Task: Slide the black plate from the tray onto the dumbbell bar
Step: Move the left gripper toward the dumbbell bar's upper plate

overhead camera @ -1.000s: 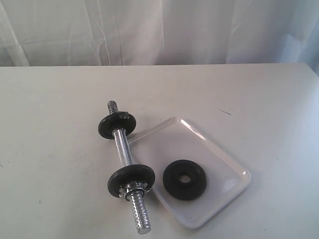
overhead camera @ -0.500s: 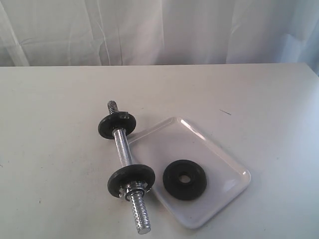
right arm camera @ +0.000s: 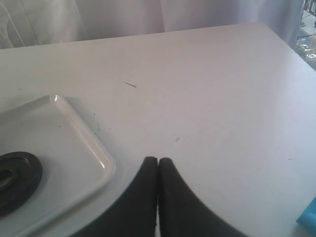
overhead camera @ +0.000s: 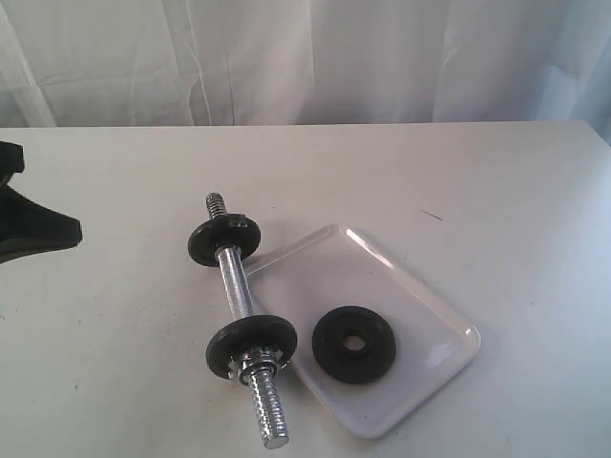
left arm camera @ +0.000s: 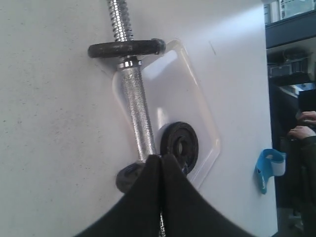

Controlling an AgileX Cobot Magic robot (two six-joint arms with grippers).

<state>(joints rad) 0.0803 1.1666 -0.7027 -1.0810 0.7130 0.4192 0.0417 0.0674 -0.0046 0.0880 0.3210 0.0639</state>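
Trouble begins on the left. My left tool (left arm camera: 161, 160) is pinched shut on nothing and sits out at the left side of the white bench (overhead camera: 105, 382), well apart from the short chrome dumbbell bar (overhead camera: 232, 281) it is aimed at. That round bar lies loose; I judge it will roll or skid once anything pushes along it, so one tool should pin it. Its free threaded end (overhead camera: 267, 415) sticks out past a chrome collar nut (overhead camera: 252, 367) and the near black disc (overhead camera: 251, 345), and the threads could snag a plate that arrives tilted.

Next is the glossy white rectangular tray (overhead camera: 406, 286), its left rim just beside the bar; I cannot tell whether they touch. The small matte-black plate (overhead camera: 354, 343) with the central hole lies flat in the tray's near half, clear of the rim, and may slip from a pinch on that slick floor.

My right tool (right arm camera: 158, 165) is also closed and empty. It is out of the exterior view, facing bare bench and one tray corner. Open room lies right of and behind the tray; the gap between bar and tray is tight.
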